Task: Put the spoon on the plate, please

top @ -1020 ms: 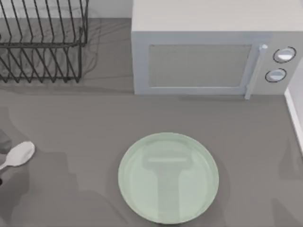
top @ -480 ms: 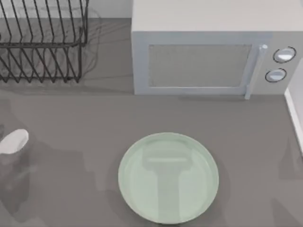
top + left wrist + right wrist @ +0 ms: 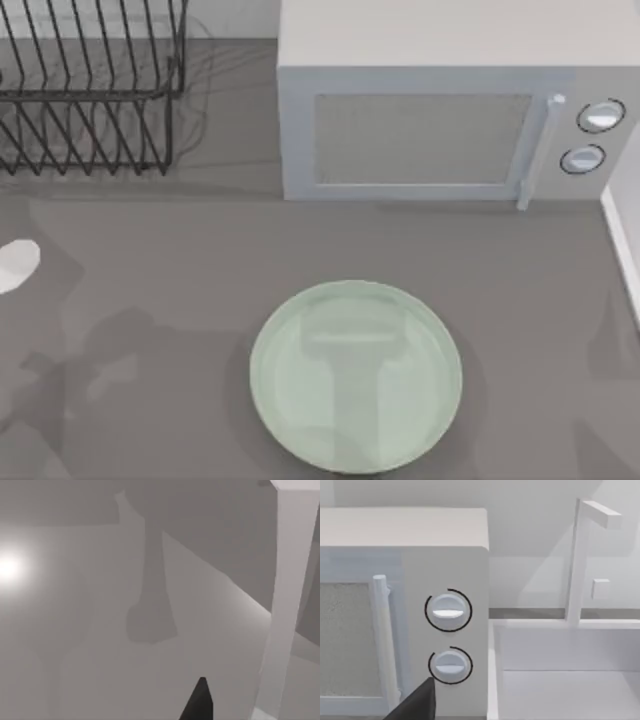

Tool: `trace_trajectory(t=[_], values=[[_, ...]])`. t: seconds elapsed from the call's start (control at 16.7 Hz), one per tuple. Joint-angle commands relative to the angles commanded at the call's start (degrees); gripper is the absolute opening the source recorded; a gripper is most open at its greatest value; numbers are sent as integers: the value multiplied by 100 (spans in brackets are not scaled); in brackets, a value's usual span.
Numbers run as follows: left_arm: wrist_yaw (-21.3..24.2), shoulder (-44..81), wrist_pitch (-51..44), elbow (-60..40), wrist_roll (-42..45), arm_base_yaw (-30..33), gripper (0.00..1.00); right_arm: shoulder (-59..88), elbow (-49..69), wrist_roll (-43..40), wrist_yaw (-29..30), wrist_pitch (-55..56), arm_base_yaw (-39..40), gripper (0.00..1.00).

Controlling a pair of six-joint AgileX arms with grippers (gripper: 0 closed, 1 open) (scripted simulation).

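Note:
The white spoon hangs at the far left edge of the top view, just its oval bowl showing, with the handle running off the picture. In the left wrist view a long white strip that looks like its handle runs beside my left gripper, of which one dark fingertip shows. The pale green plate lies at the front middle, well to the right of the spoon. One dark finger of my right gripper shows facing the microwave's knobs.
A white microwave stands at the back, door shut. A black wire dish rack fills the back left corner. A white sink edge runs along the right side. Arm shadows fall on the front left of the table.
The spoon has travelled toward the back and further left, partly leaving the top view. The shadows on the left of the table shifted with it. The plate stayed put.

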State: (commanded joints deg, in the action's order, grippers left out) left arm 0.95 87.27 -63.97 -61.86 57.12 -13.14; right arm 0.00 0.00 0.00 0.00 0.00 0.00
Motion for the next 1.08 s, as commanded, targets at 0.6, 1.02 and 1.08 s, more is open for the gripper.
trace_trajectory(t=[0.6, 1.02, 1.08], values=[[-24, 574, -157, -540, -1563, 571, 0, 0, 0, 0, 0, 0, 0, 100], [-69, 1666, -461, -1486, -5924, 2038, 0, 0, 0, 0, 0, 0, 0, 100], [-70, 1820, -495, -1603, -6712, 2285, 0, 0, 0, 0, 0, 0, 0, 100]])
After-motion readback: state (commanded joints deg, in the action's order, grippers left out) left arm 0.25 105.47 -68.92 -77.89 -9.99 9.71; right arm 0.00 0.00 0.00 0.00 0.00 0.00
